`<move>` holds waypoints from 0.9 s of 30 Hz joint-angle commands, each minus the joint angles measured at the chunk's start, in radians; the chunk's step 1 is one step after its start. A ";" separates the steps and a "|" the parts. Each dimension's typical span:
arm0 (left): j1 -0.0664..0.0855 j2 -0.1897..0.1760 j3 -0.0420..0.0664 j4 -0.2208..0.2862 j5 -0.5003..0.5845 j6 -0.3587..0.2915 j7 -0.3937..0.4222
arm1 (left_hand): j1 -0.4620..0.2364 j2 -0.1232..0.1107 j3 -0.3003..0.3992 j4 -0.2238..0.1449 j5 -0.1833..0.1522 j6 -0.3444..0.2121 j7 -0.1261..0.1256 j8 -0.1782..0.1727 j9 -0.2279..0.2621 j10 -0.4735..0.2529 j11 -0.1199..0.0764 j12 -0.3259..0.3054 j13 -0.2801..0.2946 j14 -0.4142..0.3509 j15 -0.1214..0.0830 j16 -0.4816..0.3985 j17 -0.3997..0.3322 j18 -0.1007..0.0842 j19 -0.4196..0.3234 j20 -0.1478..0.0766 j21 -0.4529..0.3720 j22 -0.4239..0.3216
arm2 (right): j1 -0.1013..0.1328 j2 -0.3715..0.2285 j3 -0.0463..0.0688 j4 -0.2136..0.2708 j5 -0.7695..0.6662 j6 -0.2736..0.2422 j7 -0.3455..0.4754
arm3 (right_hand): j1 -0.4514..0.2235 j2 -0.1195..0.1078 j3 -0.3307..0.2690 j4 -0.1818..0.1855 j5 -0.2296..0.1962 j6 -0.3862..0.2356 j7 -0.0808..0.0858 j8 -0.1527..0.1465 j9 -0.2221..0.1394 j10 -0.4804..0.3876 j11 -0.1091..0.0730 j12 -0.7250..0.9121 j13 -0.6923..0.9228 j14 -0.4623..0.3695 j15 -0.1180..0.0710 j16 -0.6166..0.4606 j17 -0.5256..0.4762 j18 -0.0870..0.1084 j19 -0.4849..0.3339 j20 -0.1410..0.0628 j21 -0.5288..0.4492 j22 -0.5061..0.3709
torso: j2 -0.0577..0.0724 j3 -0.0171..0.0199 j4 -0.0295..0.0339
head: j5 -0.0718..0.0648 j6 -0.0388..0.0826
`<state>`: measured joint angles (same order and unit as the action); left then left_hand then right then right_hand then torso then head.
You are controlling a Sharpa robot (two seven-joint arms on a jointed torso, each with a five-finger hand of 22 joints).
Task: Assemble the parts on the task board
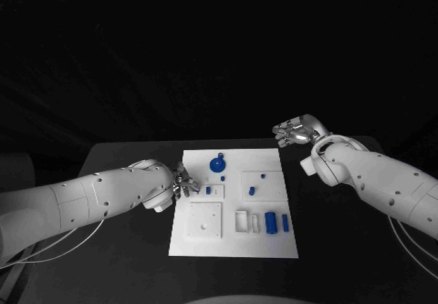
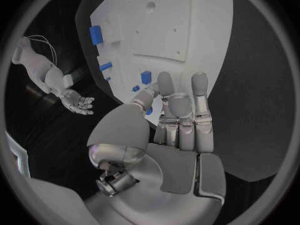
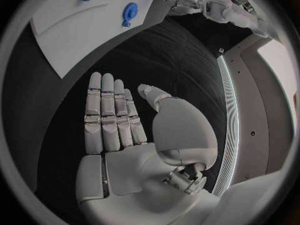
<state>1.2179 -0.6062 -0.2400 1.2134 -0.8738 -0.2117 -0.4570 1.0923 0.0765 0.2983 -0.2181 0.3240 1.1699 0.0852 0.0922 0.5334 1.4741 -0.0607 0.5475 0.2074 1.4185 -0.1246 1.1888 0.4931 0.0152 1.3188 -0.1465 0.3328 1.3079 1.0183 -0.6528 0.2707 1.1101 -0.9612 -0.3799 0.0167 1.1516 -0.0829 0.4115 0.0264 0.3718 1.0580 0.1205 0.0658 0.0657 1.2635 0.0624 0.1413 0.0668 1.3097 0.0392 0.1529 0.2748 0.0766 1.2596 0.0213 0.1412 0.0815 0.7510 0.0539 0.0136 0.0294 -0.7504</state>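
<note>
The table point(image 1: 119, 152) is black & carries everything. On it, under & ahead of my left hand point(image 1: 183, 180), lies the board point(image 1: 233, 244) – a white plate, flat, w/ shallow recesses & a raised square panel near my left wrist side.

My left hand is over the board's left edge, fingers bent & together, nothing in it – almost closed, as the left wrist view shows. My right hand point(image 1: 297, 132) is well off the board, past its far right corner, palm flat, fingers straight & side by side, also empty.

Parts, biggest first: the round disc point(image 1: 217, 165) w/ a small tab sits at the far end of the board, ahead of my left fingertips. The fat cylinder point(image 1: 270, 221) & the thin bar point(image 1: 285, 221) lie side by side, well to the right of my left hand & nearer my body. The small peg point(image 1: 208, 189) is just beside my left fingertips; other tiny blue bits lie farther right – too small to tell shape.

Judging by looks: parts are hard plastic, light, stiff, prob smooth & a bit slippery. I'd pinch the peg across its short sides; the cylinder across its width at mid-length, since it may roll. The board looks rigid – shouldn't flex, but could slide if pushed sideways.
</note>
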 commanded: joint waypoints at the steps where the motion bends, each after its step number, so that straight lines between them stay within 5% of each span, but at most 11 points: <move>1: -0.003 0.004 0.000 -0.002 -0.005 0.020 0.007 | -0.001 0.008 0.003 -0.001 0.004 0.170 -0.107 0.003 0.042 0.042 -0.012 0.002 0.000 0.000 -0.008 0.003 -0.001 -0.015 -0.006 -0.003 0.003 0.017 | 0.000 0.001 0.001 0.000 -0.006 0.010 0.002 | -0.007 -0.003 0.002 0.001 0.004 0.001 0.004 -0.003 0.000 -0.002 0.004 0.000 -0.001 0.004 0.000 -0.005 -0.001 0.000 -0.005 0.003 0.004 -0.001 | 0.000 0.0006 0.0004 | 0.000 -0.001; 27: -0.008 0.003 0.000 -0.006 -0.017 0.058 -0.005 | 0.000 0.008 0.002 -0.001 0.004 0.168 -0.107 0.003 0.043 0.042 -0.011 0.002 -0.001 -0.001 -0.008 0.004 -0.003 -0.015 -0.007 -0.004 0.004 0.017 | 0.000 0.003 0.001 -0.004 -0.007 0.013 0.003 | -0.006 -0.006 0.014 -0.009 0.038 0.002 0.005 -0.003 0.000 -0.001 0.004 -0.001 -0.001 0.004 0.000 -0.005 -0.002 0.001 -0.006 0.002 0.007 -0.001 | -0.001 0.0006 0.0006 | 0.003 -0.008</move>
<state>1.2123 -0.6037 -0.2384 1.2058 -0.8845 -0.1803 -0.4595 1.0919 0.0762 0.2967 -0.2168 0.3243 1.1699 0.0851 0.0922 0.5433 1.4741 -0.0607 0.5475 0.2072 1.4185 -0.1241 1.1888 0.4906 0.0153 1.3150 -0.1502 0.3327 1.3076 1.0181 -0.6509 0.2707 1.1068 -0.9614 -0.3772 0.0167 1.1516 -0.0829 0.4187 0.0192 0.4040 1.0579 0.1204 0.0658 0.0657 1.2635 0.0624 0.1414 0.0668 1.3097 0.0392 0.1528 0.2740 0.0766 1.2596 0.0214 0.1411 0.0816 0.7501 0.0546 0.0141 0.0331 -0.7594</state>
